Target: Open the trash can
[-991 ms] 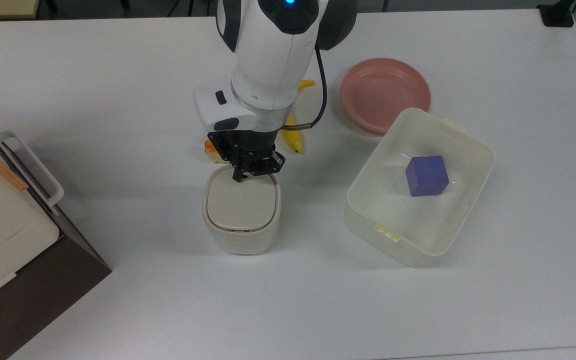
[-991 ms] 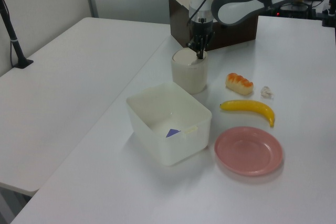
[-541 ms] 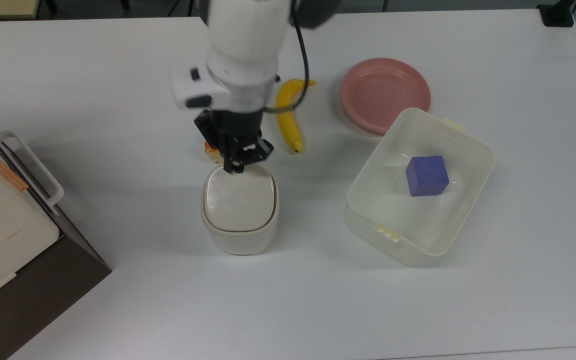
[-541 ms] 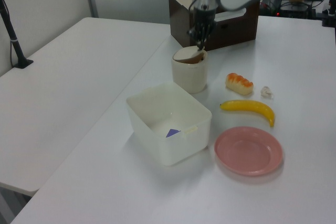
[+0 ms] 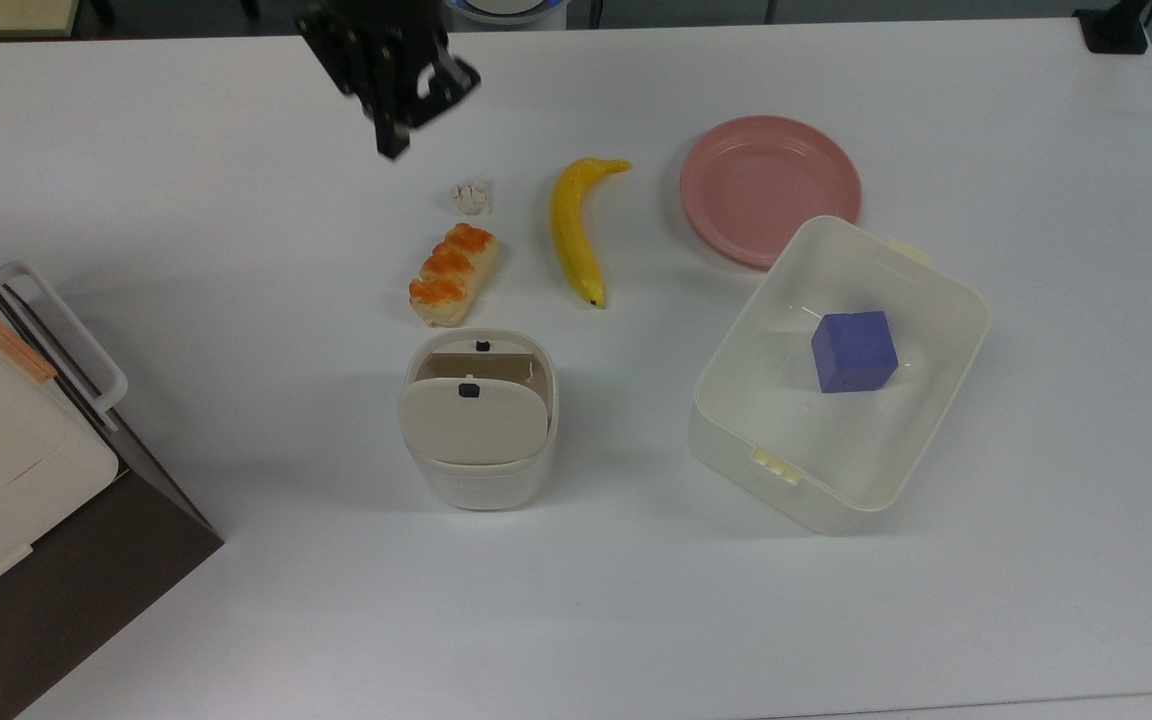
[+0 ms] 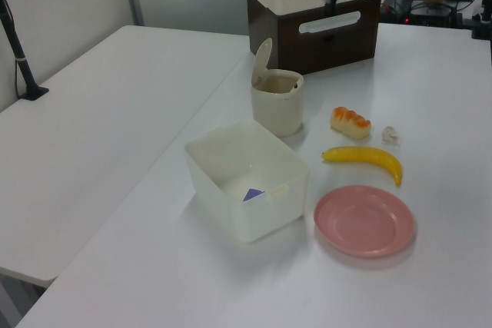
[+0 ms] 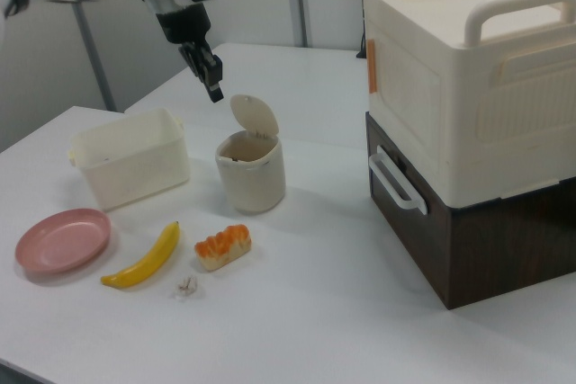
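Trash can (image 5: 481,440) sits mid-table with its beige lid (image 7: 254,114) flipped up, interior showing, between the brown-and-cream cabinet (image 7: 468,123) and the translucent tub (image 5: 841,375) in the top view. Gripper (image 5: 391,140) hangs in the air well above the table, fingers pinched together, holding nothing, touching nothing. Half a second ago it was right at the can's rim with the lid only cracked; now it's lifted away and the lid's fully up. Count: one banana (image 5: 576,230), one bread roll (image 5: 451,272), one pink plate (image 5: 769,188), one purple cube (image 5: 853,351) in the tub, one tiny crumpled white bit (image 5: 472,196).
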